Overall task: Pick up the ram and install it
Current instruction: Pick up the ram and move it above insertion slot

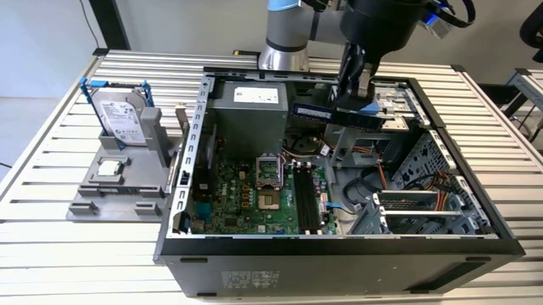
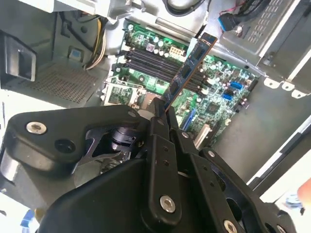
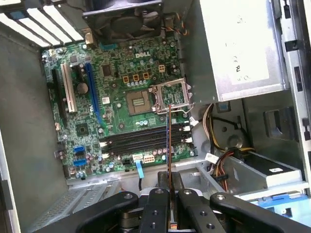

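Jaws downward, tight on the ram (image 1: 318, 113) above the computer case (image 1: 339, 267).

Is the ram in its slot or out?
Out: the gripper holds the ram in the air, well above the memory slots.

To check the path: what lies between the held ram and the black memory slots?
Nothing: in the first wrist view, only open air separates the ram from the memory slots.

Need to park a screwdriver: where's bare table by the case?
Bare table slats at the exterior view's left of the case, camera-side of the fixture. Crowded inside the case: board, cables, gripper holding the ram overhead.
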`<state>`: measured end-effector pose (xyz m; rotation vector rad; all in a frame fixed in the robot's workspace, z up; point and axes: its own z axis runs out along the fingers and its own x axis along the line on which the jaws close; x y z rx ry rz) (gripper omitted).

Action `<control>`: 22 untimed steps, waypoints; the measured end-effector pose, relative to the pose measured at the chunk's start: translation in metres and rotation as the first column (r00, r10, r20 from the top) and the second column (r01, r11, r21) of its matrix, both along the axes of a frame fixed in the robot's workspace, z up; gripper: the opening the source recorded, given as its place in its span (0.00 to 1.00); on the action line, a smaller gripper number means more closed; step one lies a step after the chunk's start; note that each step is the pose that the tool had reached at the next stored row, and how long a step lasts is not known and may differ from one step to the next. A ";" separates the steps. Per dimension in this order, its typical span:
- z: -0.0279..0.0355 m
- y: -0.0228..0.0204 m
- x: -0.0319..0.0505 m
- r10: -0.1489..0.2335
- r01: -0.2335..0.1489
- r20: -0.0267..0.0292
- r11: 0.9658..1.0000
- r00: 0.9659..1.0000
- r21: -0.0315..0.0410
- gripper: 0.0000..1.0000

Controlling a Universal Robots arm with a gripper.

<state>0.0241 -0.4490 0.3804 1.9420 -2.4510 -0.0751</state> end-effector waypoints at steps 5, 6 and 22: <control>0.0000 0.0000 0.0000 -0.074 0.074 0.000 0.997 0.997 0.000 0.00; 0.0000 0.0000 0.0000 -0.087 0.087 0.000 0.996 0.996 0.000 0.00; 0.0000 0.0000 0.0000 -0.269 0.269 0.000 0.963 0.963 0.000 0.00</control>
